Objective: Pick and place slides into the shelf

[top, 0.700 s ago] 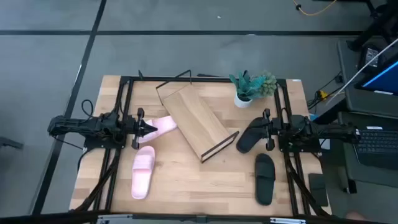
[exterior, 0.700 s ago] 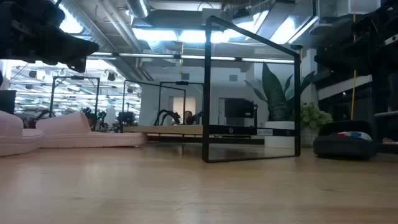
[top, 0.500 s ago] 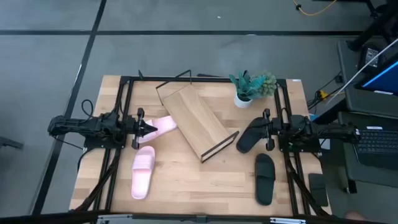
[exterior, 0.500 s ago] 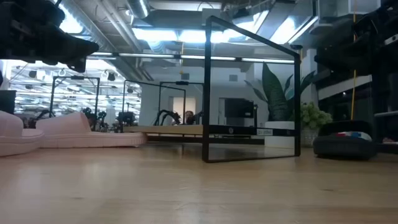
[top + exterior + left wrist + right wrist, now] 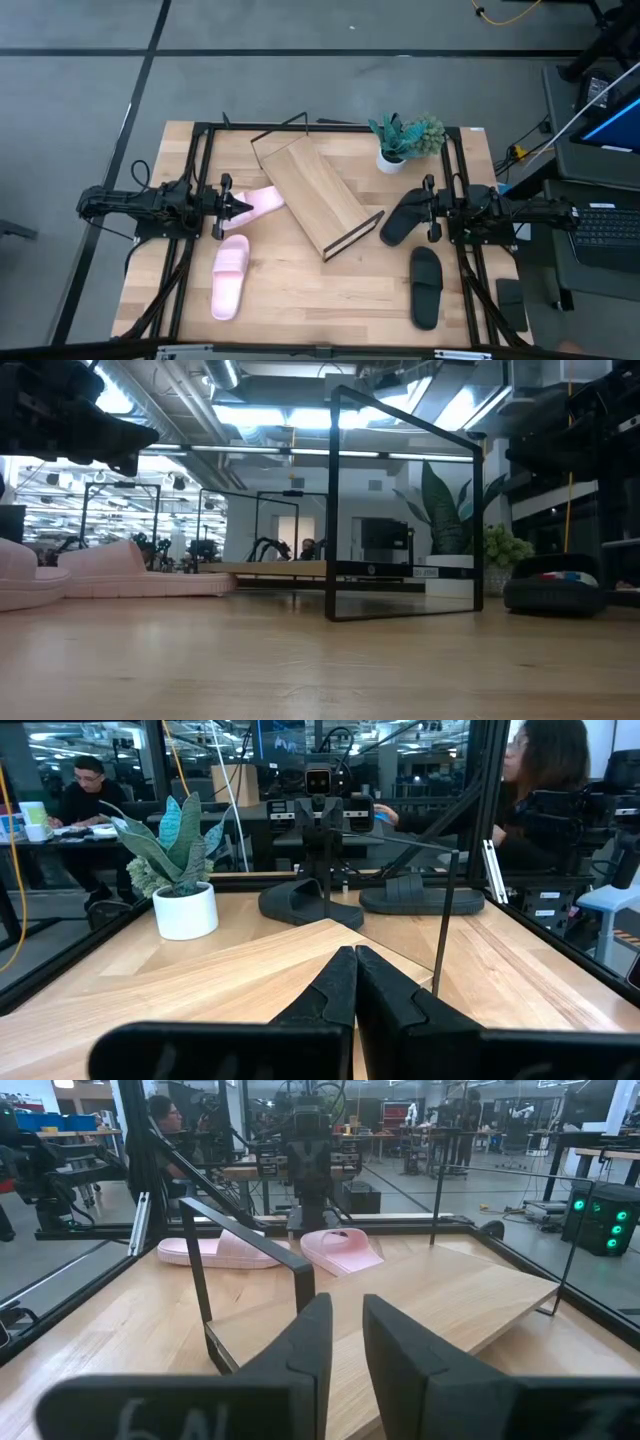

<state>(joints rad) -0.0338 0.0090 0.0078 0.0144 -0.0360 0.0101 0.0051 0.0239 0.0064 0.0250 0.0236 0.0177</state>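
On the table [image 5: 300, 290]: two pink slides [image 5: 228, 278], two black slides [image 5: 425, 287].

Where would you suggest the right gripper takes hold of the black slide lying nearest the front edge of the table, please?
Probably the wide strap of the black slide, approached from above. The slide lies flat on its sole, lengthwise front to back, so the raised strap is the graspable part. The right gripper hovers just behind it, fingers slightly apart, near the other black slide.
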